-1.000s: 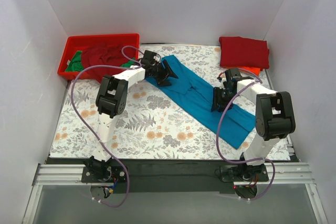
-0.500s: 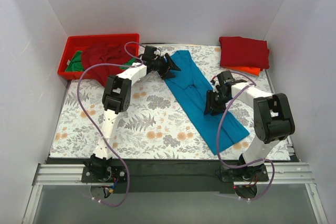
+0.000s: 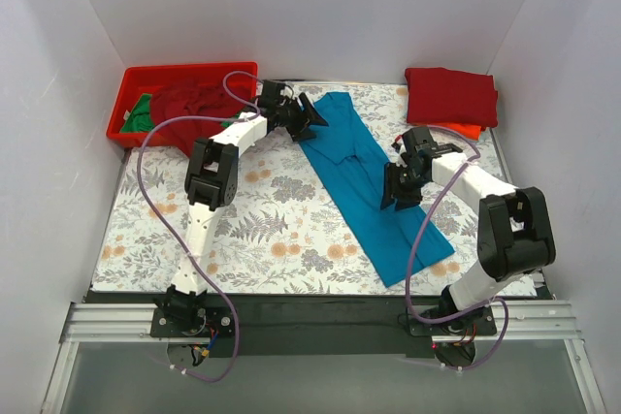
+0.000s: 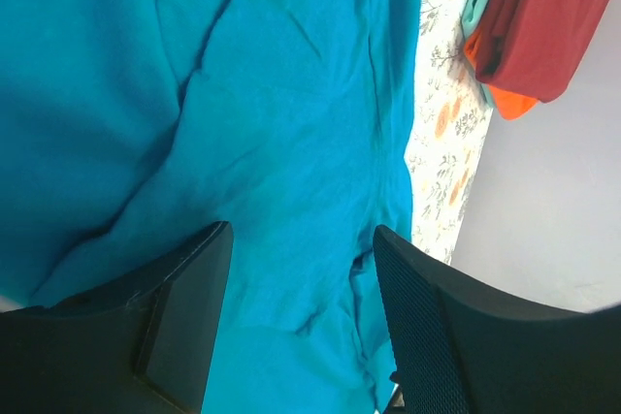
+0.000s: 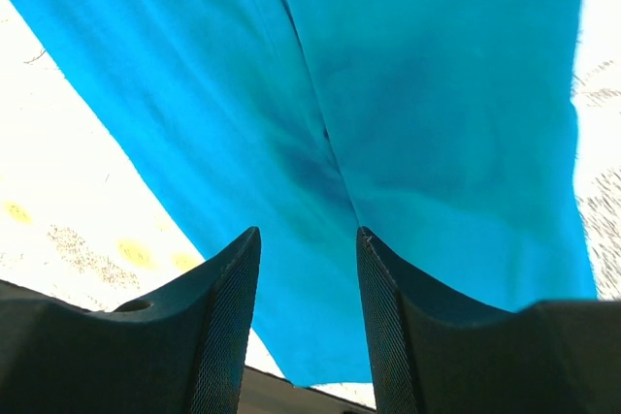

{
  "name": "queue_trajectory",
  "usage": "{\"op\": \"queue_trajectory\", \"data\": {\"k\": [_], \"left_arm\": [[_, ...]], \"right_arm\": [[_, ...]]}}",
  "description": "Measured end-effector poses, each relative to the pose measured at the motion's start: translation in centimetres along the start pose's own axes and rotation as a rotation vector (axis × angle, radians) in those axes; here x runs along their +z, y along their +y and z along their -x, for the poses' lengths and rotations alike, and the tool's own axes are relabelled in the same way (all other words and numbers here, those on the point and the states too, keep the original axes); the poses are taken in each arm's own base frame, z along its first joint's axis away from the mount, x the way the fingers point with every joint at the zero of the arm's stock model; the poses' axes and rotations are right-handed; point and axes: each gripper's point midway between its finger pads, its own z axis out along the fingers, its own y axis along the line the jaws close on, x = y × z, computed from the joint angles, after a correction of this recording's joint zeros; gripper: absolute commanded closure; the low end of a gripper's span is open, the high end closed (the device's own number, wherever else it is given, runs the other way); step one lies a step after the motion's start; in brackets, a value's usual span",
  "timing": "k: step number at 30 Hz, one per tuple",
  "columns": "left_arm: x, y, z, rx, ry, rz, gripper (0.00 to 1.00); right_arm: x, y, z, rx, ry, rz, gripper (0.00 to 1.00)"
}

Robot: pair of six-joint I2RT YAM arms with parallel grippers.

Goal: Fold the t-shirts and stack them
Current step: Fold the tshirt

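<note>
**Top external view: both arms reaching over the blue shirt (image 3: 342, 147)**

We are stretching our left claw (image 3: 309, 121) out to the shirt's far end, fingers spread. Our right claw (image 3: 390, 195) is hovering over its middle, fingers also apart. The shirt is lying diagonally on the flowered table (image 3: 272, 235). White walls (image 3: 291, 7) are boxing in three sides, with a red bin (image 3: 136, 77) and a folded red stack (image 3: 451, 94) occupying the far corners.

orange shirt (image 3: 465, 130) mostly covered, green shirt (image 3: 142, 113) half-buried
</note>
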Motion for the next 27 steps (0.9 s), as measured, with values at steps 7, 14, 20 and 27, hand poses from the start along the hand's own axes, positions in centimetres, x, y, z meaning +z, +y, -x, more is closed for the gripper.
{"op": "queue_trajectory", "data": {"k": [7, 14, 20, 27], "left_arm": [[-2.2, -2.0, 1.0, 0.0, -0.052, 0.003, 0.41], [-1.4, -3.0, -1.1, -0.005, -0.024, -0.001, 0.41], [0.4, -3.4, -3.7, -0.016, 0.032, -0.017, 0.41], [1.7, -1.4, -3.7, -0.048, 0.06, -0.002, 0.41]], "right_arm": [[-1.1, -0.7, -1.1, -0.005, -0.011, -0.033, 0.5], [-0.2, -2.3, -4.1, 0.016, 0.067, -0.086, 0.5], [0.5, -2.7, -5.1, 0.022, 0.102, -0.093, 0.51], [1.2, -1.4, -6.4, -0.003, 0.141, -0.059, 0.51]]}}
